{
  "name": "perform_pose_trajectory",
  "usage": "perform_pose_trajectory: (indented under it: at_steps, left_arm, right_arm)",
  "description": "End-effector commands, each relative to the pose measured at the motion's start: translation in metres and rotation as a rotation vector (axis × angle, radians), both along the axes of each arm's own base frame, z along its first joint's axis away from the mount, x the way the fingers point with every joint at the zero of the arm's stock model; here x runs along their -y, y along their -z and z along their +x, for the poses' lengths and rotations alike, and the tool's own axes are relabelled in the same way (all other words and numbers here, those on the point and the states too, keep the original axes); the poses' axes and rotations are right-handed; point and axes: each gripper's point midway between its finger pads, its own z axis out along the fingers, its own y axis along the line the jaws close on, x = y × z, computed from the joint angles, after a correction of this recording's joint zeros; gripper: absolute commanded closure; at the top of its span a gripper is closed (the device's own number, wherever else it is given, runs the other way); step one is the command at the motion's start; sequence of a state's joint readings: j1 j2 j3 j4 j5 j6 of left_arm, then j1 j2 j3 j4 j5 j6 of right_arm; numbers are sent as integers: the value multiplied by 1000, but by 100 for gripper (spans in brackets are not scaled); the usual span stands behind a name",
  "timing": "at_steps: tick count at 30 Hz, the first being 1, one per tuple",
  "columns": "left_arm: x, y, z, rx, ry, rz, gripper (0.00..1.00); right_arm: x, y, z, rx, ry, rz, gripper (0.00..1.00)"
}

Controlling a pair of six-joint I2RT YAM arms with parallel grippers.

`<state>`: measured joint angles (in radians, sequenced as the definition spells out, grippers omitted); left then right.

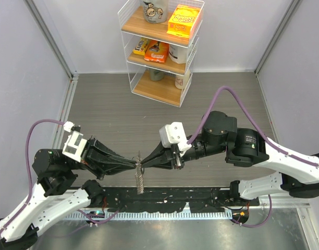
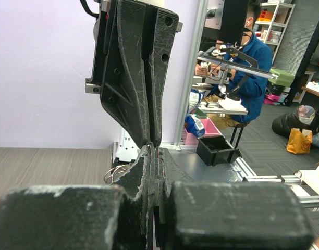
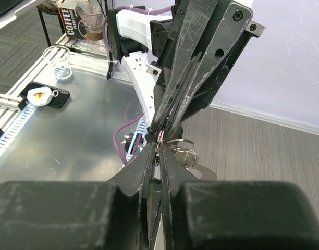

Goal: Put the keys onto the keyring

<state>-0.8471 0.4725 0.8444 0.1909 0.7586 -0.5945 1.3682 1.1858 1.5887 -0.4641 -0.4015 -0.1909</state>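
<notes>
My two grippers meet tip to tip above the table's front edge. The left gripper (image 1: 134,164) is shut on the top of the keyring (image 1: 140,178), whose grey-brown chain hangs straight down from the fingertips. The right gripper (image 1: 144,163) is shut on the same spot from the other side. In the right wrist view the right gripper (image 3: 157,148) pinches a thin piece, with wire rings (image 3: 181,146) and a pale flat key blade (image 3: 204,170) hanging beside it. In the left wrist view the left gripper (image 2: 152,150) is shut, with the wire rings (image 2: 117,175) at its left. The key heads are hidden.
A white wire shelf (image 1: 160,44) with boxes, snack packs and cups stands at the back centre. Grey walls close in left and right. A black rail (image 1: 164,198) and a metal plate run along the near edge by the arm bases.
</notes>
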Motion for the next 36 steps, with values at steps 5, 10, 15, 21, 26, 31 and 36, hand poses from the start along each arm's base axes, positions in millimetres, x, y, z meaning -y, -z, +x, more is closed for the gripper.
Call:
perform_pose_trajectory:
  at_steps: [5,10,15,21,26,31,36]
  left_arm:
    - [-9,-20,-4,48,-27,-77,100]
    - [-10,-22,-3,50,-34,-85,100]
    - [-11,-24,-3,51,-38,-89,100]
    - [-11,-25,-2,51,-45,-94,100]
    - [-11,-24,-1,48,-47,-94,100]
    - [-10,-25,0,48,-47,-94,100]
    - [-11,-26,-1,51,-47,-98,100]
  right_arm:
    - [5,-15,-2,19,-3,38,92]
    - [5,-10,-3,16,-7,32,95]
    - [6,-8,-4,11,-7,37,95]
    - [6,2,-5,-1,-11,29,95]
    - [4,5,-4,-5,-3,33,93]
    - [7,-1,-3,-12,6,56,77]
    - [12,-15,-2,-13,18,106,67]
